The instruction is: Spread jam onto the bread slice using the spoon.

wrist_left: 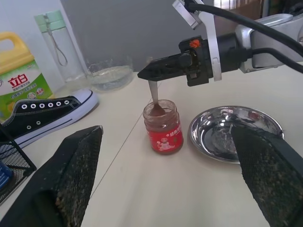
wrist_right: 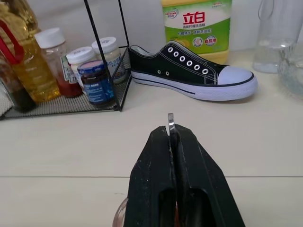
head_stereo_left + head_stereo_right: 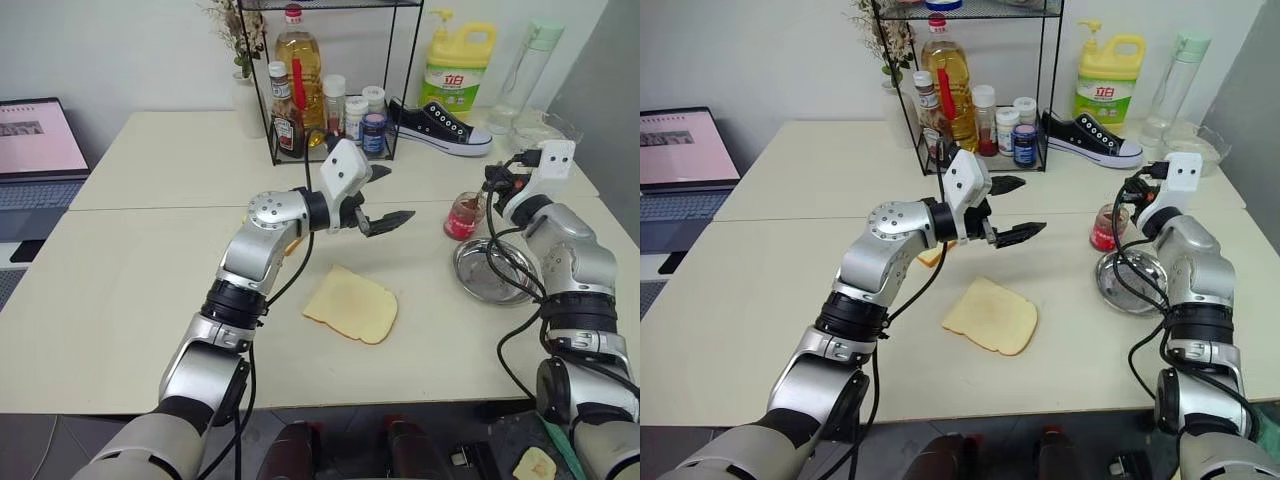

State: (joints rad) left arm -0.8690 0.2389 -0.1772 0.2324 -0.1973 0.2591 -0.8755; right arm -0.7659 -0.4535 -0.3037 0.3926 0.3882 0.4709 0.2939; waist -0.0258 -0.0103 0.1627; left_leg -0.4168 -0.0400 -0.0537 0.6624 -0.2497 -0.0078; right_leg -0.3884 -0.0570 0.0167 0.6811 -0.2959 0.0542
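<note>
One spoon, pinched in right tool, dips into jam.

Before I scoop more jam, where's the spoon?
On the robot's right, the spoon hangs from the shut right gripper, bowl dipped in the jam jar beside the steel dish.

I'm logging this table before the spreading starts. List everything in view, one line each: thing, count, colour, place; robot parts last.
bread slice: 1, pale yellow, table centre front
smaller slice: 1, browner crust, behind the left arm
jam: 1 jar, red, left of the dish
spoon: 1, silver, bowl in the jar
steel dish: 1, shiny, table right
wire rack: 1, black, back centre, holding bottles and jars
shoe: 1, black and white, right of the rack
detergent jug: 1, yellow, back right
clear bottle: 1, green cap, back right
laptop: 1, open, far left
left gripper: open, above the table centre
right gripper: shut on the spoon, over the jar
</note>
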